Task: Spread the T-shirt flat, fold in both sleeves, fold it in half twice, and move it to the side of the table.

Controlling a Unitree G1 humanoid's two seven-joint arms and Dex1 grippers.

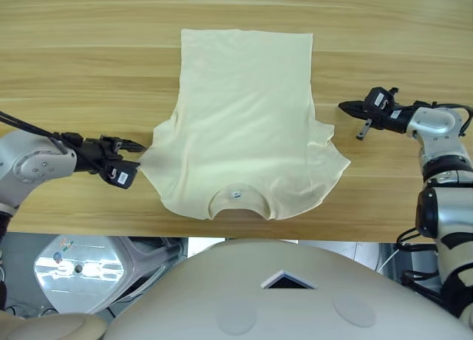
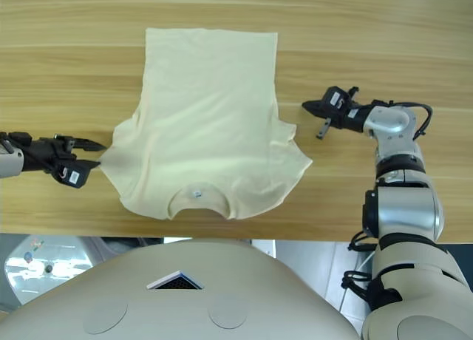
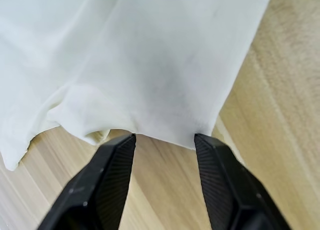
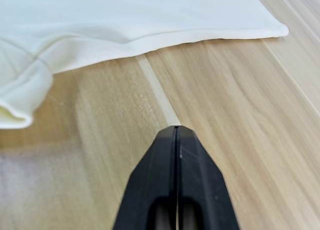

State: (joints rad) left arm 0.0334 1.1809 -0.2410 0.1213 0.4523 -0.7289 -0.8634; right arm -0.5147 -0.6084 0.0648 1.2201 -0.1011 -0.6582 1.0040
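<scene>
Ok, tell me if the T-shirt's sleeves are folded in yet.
Not folded: the T-shirt lies spread, left sleeve and right sleeve both sticking out sideways.

The pale cream T-shirt (image 1: 244,126) and light wooden table (image 1: 89,52) are seen from the head, steeply downward, in both eye views (almost the same area is shared). Each wrist view is set low and close: the left sleeve edge is faced past the black left gripper (image 3: 164,138), the T-shirt's right side past the black right gripper (image 4: 176,127).

silver arms (image 1: 432,122), black cables (image 1: 22,123), black ribbed left pincer (image 3: 164,136)
</scene>
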